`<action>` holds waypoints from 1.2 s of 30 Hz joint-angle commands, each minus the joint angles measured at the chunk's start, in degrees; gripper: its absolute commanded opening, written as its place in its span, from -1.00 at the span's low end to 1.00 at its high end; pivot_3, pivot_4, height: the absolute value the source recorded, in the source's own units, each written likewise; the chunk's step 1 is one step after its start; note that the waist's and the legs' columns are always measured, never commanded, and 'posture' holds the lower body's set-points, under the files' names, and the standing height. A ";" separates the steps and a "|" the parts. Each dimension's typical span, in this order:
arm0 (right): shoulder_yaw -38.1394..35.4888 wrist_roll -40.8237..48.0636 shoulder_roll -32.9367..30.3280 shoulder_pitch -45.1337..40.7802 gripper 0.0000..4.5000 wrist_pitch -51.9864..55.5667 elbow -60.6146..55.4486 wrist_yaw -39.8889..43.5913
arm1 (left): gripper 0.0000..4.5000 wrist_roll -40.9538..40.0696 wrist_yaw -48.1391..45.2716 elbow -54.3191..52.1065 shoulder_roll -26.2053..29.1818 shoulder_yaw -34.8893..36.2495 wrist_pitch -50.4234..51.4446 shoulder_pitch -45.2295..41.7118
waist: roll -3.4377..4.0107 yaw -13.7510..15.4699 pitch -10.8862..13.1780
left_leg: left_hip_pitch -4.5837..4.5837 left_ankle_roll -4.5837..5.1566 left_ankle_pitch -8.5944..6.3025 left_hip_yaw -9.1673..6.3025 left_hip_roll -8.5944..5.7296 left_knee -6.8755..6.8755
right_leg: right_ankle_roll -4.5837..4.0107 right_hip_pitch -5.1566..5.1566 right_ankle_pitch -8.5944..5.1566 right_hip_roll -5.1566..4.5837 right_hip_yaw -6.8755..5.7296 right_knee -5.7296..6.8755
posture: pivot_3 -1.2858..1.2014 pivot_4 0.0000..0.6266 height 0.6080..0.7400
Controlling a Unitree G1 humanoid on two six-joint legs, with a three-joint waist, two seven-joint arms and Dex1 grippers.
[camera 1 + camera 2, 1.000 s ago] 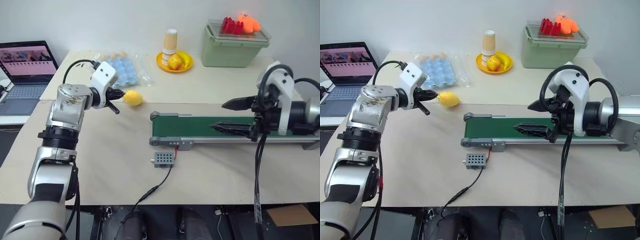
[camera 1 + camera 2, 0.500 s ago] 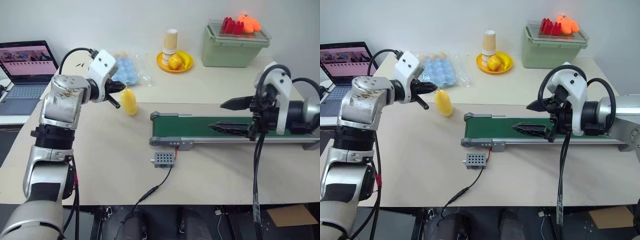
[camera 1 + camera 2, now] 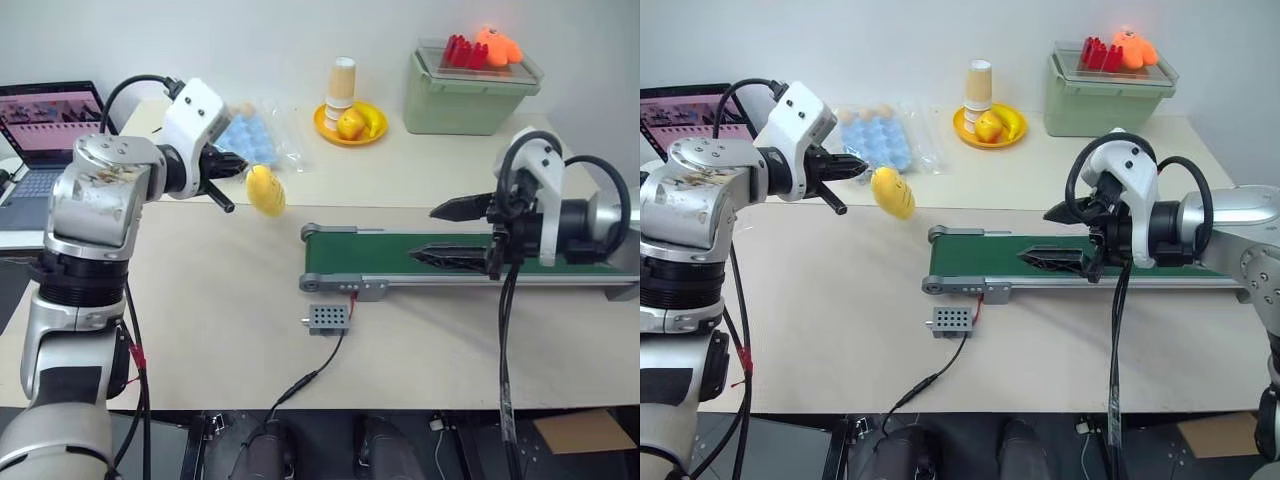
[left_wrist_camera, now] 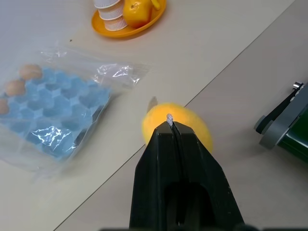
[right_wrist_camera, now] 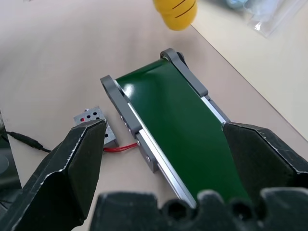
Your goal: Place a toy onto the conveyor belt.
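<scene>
The left gripper (image 3: 232, 170) has lifted the yellow toy (image 3: 264, 190) off the table and pinches just its top end. The toy hangs long-ways down, a bit tilted, near the belt (image 3: 400, 254) but not over it. It could slip. The right gripper (image 3: 448, 232) waits wide open over the belt.
</scene>
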 commanded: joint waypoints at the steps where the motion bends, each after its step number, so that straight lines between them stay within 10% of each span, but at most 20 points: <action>1: -0.67 -0.83 0.09 -1.19 1.00 -1.53 -0.27 0.66 | -1.00 -1.24 0.55 -3.08 0.32 0.45 0.94 -3.88 | 0.00 0.01 0.00 | 0.00 0.00 0.00 0.00 0.00 0.00 | 0.00 0.00 0.00 0.00 0.00 0.00 | 0.03 -0.52 0.91; 21: -2.56 -0.58 6.01 2.31 1.00 -0.55 -2.82 -3.21 | -1.00 -2.68 -0.85 -1.28 0.97 -2.00 -0.17 -8.19 | 0.00 0.00 0.00 | 0.04 -0.05 0.03 0.02 -0.02 -0.02 | 0.00 0.00 0.00 0.06 0.00 0.02 | 0.03 -0.52 0.91; 36: 0.18 -1.59 4.77 -2.87 1.00 0.85 0.07 -1.57 | -1.00 -3.79 4.33 -7.08 0.73 0.87 2.23 6.39 | 0.01 -0.12 0.00 | 0.05 -0.06 0.03 0.00 -0.01 -0.04 | -0.01 0.00 0.00 0.07 0.01 0.00 | 0.03 -0.52 0.91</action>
